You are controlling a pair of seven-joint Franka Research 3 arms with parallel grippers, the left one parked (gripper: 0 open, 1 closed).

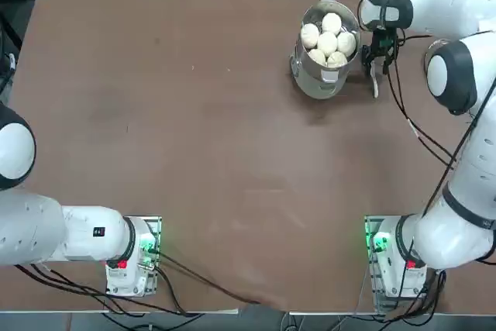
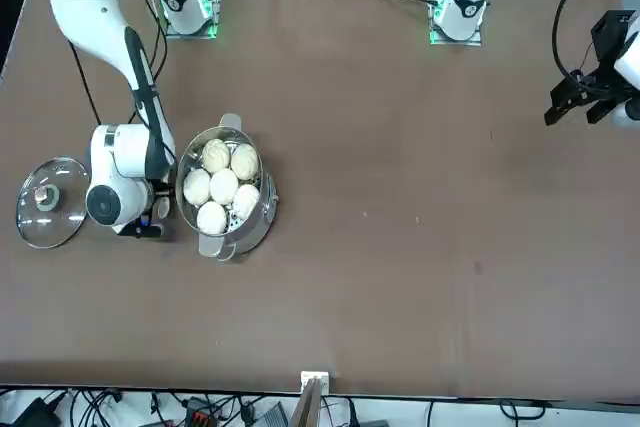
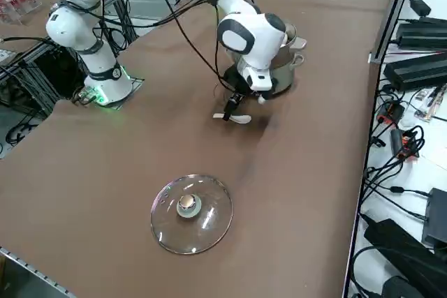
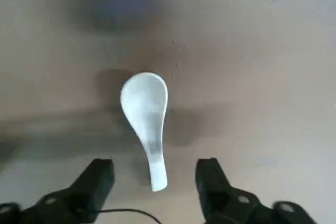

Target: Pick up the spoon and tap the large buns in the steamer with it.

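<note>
The steamer (image 1: 326, 40) stands on the brown table (image 1: 194, 153) and serves as the reference landmark. Six large buns (image 1: 328, 39) sit clustered inside it, touching one another. The right gripper (image 4: 155, 176) hangs just beside the steamer, on the side facing the glass lid (image 3: 191, 213), fingers spread wide and holding nothing. The spoon (image 4: 146, 119) lies flat on the table directly beneath, its handle end between the two fingers and its bowl pointing away.

Handling: the spoon appears rigid, light, smooth and probably brittle, so a glossy handle may slip under a pinch. Grip across the narrow handle, near mid-length.

Limits: the overhead and front views mostly hide the spoon behind the wrist. Its material cannot be determined.
</note>
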